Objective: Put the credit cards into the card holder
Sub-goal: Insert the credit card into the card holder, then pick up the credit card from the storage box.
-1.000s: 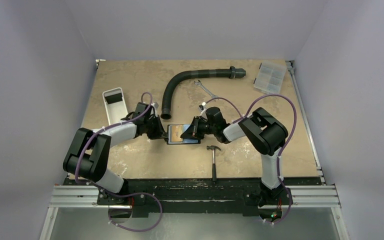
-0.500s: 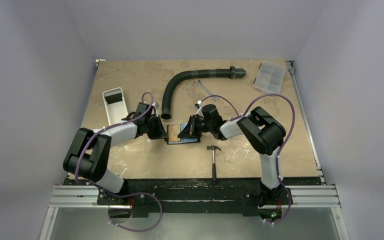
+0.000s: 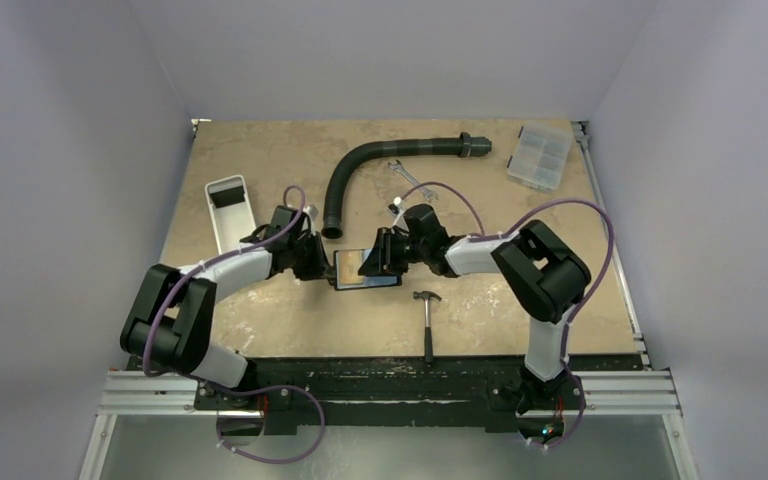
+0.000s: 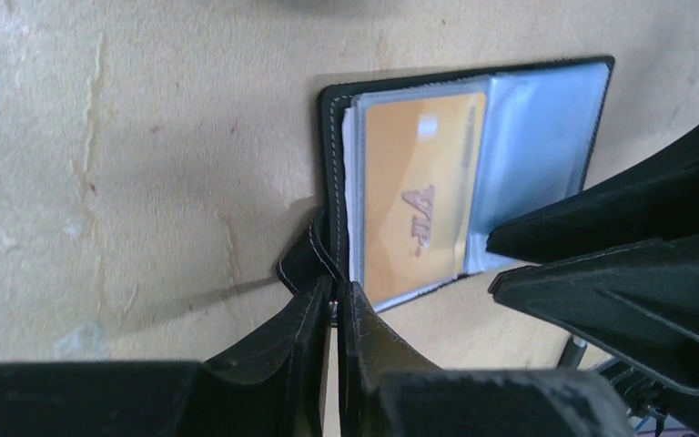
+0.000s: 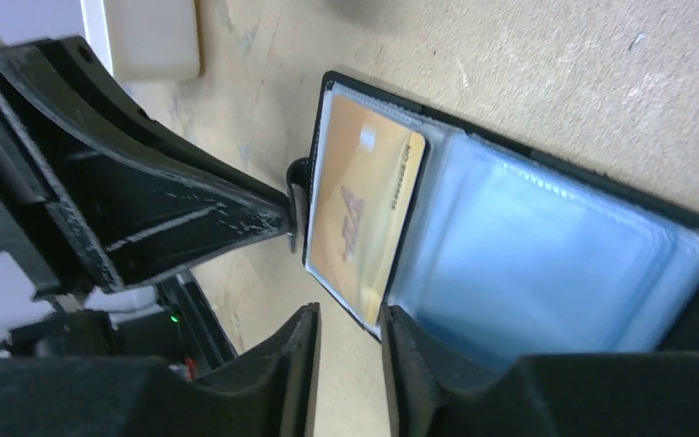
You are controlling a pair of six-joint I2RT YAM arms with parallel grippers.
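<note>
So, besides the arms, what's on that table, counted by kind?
Tools: 2, hammer and wrench
Containers: 3, white tray, clear box, card holder
Hose: 1
Cards: 1, gold card in the holder
Dark flat item in the tray: 1
Total: 8

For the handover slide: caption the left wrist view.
Left gripper pinches strap of open card holder; orange card pocketed.

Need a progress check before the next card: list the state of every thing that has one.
Holder: open, lying flat, pockets up.
Card: orange, tucked in a holder pocket.
Strap: unsnapped, pinched by the left gripper.
Left gripper: shut on the strap.
Right gripper: open, at the holder's edge, holding nothing.
Hammer: lying flat, untouched.
</note>
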